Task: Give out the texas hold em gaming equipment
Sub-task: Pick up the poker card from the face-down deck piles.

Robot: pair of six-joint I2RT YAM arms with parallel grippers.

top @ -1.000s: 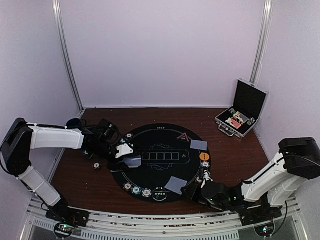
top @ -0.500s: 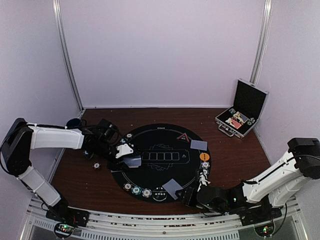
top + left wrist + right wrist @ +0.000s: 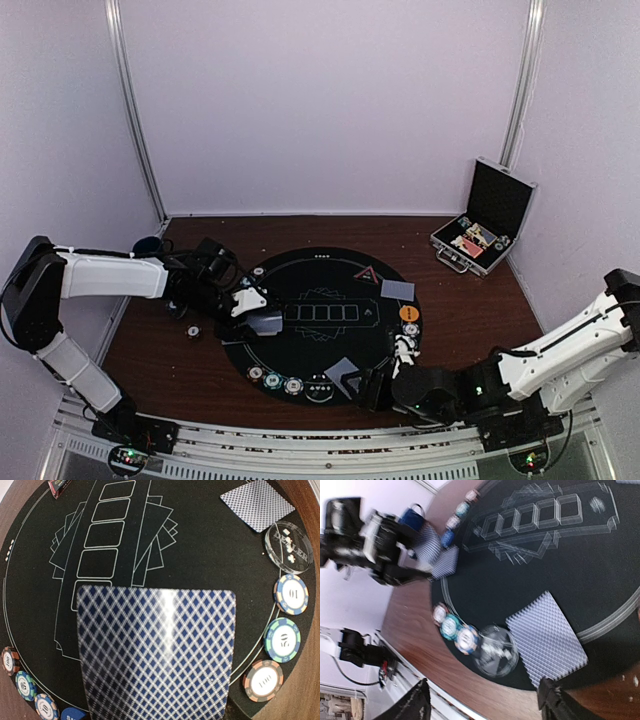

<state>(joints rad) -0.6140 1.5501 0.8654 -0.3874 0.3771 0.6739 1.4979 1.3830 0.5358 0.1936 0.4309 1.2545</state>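
Brown tabletop point(image 3: 470, 300) carries a round black mat point(image 3: 320, 268). Over its left side the left claw point(image 3: 250, 303) is clamped on a card point(image 3: 157, 650) — the right claw point(image 3: 484, 692) stands wide apart, just beside a flat card point(image 3: 546, 637) near three chips point(image 3: 455, 630).

Right end effector point(image 3: 485, 706): two dark fingertips point(image 3: 417, 705) at the bottom edge, spread wide, nothing between them.

Beyond them is the brown bench point(image 3: 415, 630), then a round black mat point(image 3: 560, 575) printed with five white card outlines in a row.

A face-down playing card point(image 3: 547, 639) with a diamond-patterned back lies flat on the mat near its rim. Just beside it is a clear round puck point(image 3: 495, 652); contact can't be judged.

Next along the rim are three striped chips point(image 3: 451, 626) in a close row. On the far rim are further chips point(image 3: 463, 508) and a blue disc point(image 3: 447, 538).

Upper left, blurred: the left end effector point(image 3: 412, 547) clamps a gripped card point(image 3: 426, 540). A second card point(image 3: 447, 561) lies just below it.
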